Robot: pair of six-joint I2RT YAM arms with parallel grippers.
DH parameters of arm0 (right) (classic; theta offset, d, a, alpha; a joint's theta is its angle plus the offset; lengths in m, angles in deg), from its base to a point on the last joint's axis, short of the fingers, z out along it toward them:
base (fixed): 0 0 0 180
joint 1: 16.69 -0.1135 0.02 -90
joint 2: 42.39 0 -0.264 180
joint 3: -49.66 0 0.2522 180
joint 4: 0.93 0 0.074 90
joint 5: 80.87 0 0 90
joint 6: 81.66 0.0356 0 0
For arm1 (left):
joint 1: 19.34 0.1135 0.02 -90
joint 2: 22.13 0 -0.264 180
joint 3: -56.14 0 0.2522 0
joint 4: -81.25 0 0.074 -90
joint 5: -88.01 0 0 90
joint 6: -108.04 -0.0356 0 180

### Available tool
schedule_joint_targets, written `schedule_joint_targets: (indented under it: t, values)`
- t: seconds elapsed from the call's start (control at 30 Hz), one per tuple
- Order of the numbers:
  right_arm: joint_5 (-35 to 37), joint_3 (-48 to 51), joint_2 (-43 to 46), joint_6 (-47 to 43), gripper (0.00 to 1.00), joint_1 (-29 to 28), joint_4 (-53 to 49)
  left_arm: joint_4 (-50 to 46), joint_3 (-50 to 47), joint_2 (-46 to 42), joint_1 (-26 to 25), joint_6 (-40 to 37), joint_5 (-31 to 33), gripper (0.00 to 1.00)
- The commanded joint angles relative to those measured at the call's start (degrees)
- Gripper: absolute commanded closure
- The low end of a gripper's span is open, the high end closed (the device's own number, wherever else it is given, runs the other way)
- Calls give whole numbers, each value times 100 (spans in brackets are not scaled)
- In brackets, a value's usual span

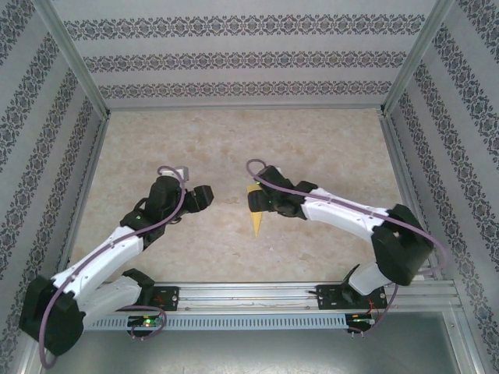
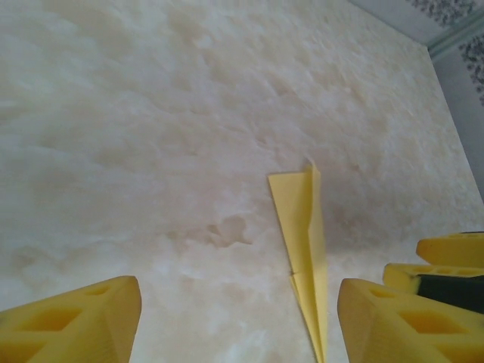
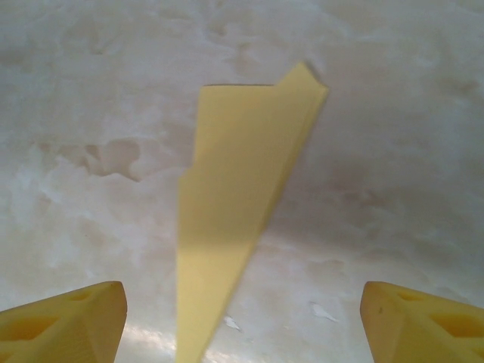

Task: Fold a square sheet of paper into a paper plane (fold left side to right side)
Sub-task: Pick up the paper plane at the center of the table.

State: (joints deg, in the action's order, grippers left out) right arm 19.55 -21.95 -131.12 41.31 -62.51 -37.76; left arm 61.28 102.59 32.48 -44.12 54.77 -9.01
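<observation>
The yellow sheet of paper is folded into a slim pointed paper plane (image 1: 256, 216) that lies on the table between the two arms, its tip toward the near edge. My left gripper (image 1: 209, 195) hovers just left of it, open and holding nothing. In the left wrist view the plane (image 2: 305, 242) lies close to the right finger, with the gripper (image 2: 238, 325) spread wide. My right gripper (image 1: 251, 201) sits over the plane's wide end, open too. From the right wrist the plane (image 3: 234, 204) runs between the parted fingers of the gripper (image 3: 242, 325), touching neither.
The marble-patterned table (image 1: 312, 148) is walled by patterned panels at the back (image 1: 249, 54) and both sides. A metal rail (image 1: 257, 296) runs along the near edge. The right gripper's yellow fingers (image 2: 454, 265) show at the right edge of the left wrist view.
</observation>
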Motion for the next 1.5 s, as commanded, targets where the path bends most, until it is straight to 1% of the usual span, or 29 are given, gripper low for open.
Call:
schedule_joint_targets:
  t: [0.0,0.1,0.23,0.43,0.57,0.8,0.9,1.07,1.17,1.2,1.37,1.47]
  values:
    - [436,-461,-530,-54,19,-234,-369,-467,-190,-421,256,-292,171,29]
    - [560,-865,-1018,-62,20,-337,-554,-521,-268,-563,406,-280,110,29]
    - [702,-1151,-1485,-54,22,-366,-679,-582,-276,-528,486,-302,20,29]
    - [701,-1334,-1892,-2,26,-362,-725,-600,-289,-486,520,-316,4,29]
    - [673,-1327,-2029,49,30,-332,-705,-639,-276,-489,529,-327,5,29]
    - [571,-1179,-1997,100,45,-230,-589,-661,-261,-495,552,-338,11,29]
    - [542,-1126,-1958,87,55,-193,-559,-670,-262,-490,544,-333,8,29]
    - [521,-1059,-1895,87,68,-140,-558,-730,-225,-503,544,-349,12,29]
    - [531,-1011,-1827,69,80,-130,-558,-774,-186,-512,553,-360,17,30]
    - [524,-995,-1787,61,82,-132,-558,-776,-182,-511,555,-355,17,29]
    - [593,-883,-1503,44,85,-120,-583,-791,-155,-512,554,-342,8,30]
    - [593,-778,-1306,43,95,-94,-574,-793,-126,-504,553,-342,17,30]
